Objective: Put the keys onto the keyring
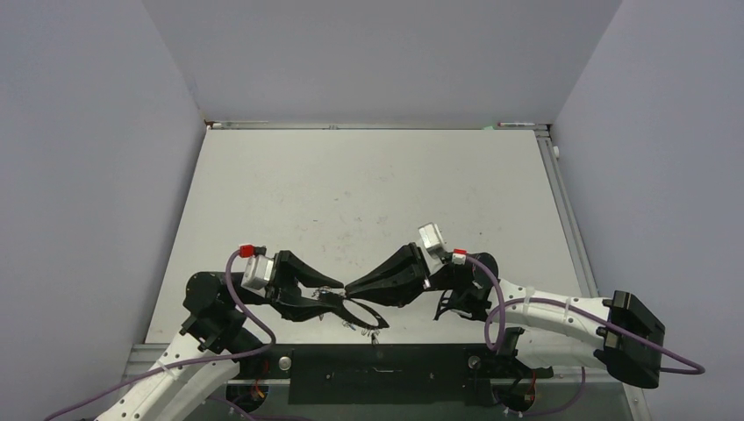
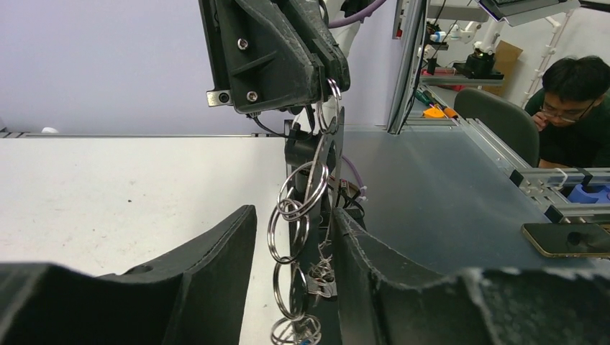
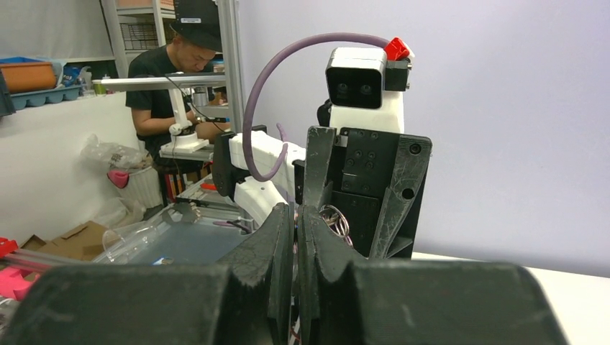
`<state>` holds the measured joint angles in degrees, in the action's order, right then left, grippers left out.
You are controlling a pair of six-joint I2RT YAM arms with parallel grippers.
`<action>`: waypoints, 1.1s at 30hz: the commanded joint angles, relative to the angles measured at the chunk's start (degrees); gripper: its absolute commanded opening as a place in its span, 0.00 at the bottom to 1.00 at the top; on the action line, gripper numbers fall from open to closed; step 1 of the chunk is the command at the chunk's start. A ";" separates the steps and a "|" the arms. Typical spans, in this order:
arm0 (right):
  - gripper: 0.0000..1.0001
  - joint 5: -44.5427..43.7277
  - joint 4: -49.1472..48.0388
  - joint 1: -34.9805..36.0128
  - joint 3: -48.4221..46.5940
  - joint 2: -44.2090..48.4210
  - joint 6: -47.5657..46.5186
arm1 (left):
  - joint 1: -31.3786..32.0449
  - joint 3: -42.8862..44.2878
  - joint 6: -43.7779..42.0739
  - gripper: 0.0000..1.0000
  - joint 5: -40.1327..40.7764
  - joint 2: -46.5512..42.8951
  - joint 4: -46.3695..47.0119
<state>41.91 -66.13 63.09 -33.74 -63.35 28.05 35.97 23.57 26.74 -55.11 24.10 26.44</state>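
keyring (image 1: 361,313) faint, partly hidden under left tool (image 1: 338,292)

— Where can a gripper pass here?
— Over the middle and far part of the table (image 1: 368,184), from the left wall (image 1: 88,175) to the right wall (image 1: 667,158), the surface lies free.
— And near the front?
— There it is tight. The left gripper (image 1: 340,294) and the right gripper (image 1: 351,288) meet tip to tip, almost touching. The keyring (image 1: 367,314) sticks out just beside them, toward the front rail (image 1: 377,361).
— Between the left fingers (image 2: 216,273)?
— They stand apart, but a chain of small rings (image 2: 291,223) fills that gap, with the right gripper close above it
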 commanded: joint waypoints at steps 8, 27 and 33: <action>0.05 1.86 -6.31 0.80 -3.71 -1.43 1.82 | 0.33 1.56 -0.97 0.05 0.50 -0.61 -0.62; 0.05 10.77 -0.12 0.89 -7.62 -3.89 0.31 | 0.33 0.86 5.34 0.00 -5.24 -2.08 8.75; 0.05 14.54 -5.22 1.07 -9.33 -7.40 4.48 | 0.32 0.94 6.60 0.00 -6.31 -1.44 9.86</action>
<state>51.64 -66.52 63.68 -40.60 -68.71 30.39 36.32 23.57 31.51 -60.84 22.13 31.14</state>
